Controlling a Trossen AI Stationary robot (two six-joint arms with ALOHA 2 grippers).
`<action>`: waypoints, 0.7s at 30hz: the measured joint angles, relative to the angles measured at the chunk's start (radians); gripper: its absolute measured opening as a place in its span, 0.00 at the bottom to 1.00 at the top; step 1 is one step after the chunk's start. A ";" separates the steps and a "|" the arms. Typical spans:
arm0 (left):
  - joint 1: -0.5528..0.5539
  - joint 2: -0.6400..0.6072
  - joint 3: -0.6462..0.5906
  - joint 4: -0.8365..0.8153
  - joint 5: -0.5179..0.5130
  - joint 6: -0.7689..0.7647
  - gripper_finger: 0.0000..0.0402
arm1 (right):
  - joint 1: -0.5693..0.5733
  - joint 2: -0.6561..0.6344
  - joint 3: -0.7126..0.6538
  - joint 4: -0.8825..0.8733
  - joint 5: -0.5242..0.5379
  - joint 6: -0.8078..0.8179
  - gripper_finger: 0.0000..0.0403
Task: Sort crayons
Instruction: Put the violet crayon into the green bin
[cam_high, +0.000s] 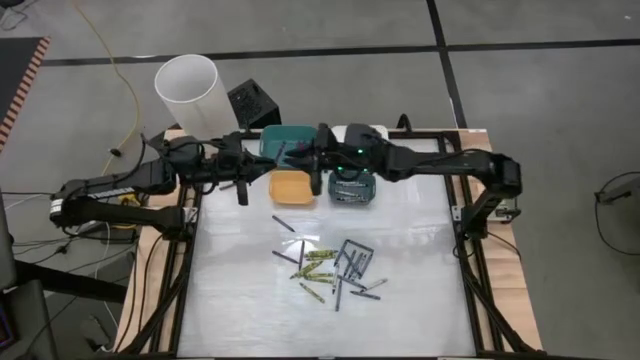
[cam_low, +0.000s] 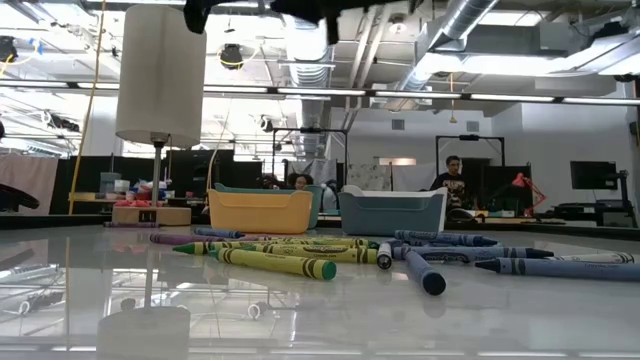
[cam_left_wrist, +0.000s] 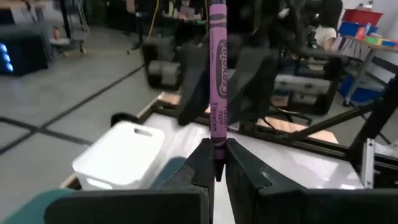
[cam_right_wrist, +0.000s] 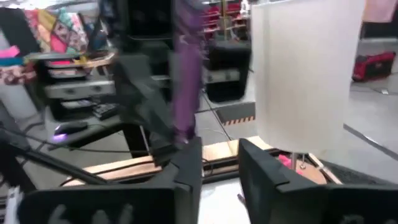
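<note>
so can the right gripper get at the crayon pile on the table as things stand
Probably yes. The right gripper is up over the bins beside the left gripper, which holds a purple crayon. The crayon pile lies in the open mid-table, with nothing over it.

My left pincer (cam_left_wrist: 214, 163) and right pincer (cam_high: 318, 160) meet above the bins (cam_high: 295, 185) at the far edge of the tabletop (cam_high: 240, 290). A crayon (cam_left_wrist: 217, 81) stands upright in my left pincer. The other crayons (cam_high: 330, 268) lie scattered mid-tabletop, nearer than the bins.
</note>
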 joint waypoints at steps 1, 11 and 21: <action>0.007 -0.001 0.000 0.000 0.008 0.012 0.03 | -0.003 0.007 0.000 0.000 0.000 0.016 0.28; 0.109 0.000 0.000 -0.004 0.134 0.042 0.03 | -0.005 0.011 0.004 0.026 -0.021 0.028 0.67; 0.128 0.075 0.000 0.095 0.160 0.003 0.03 | -0.030 -0.030 0.004 0.029 -0.024 -0.008 0.70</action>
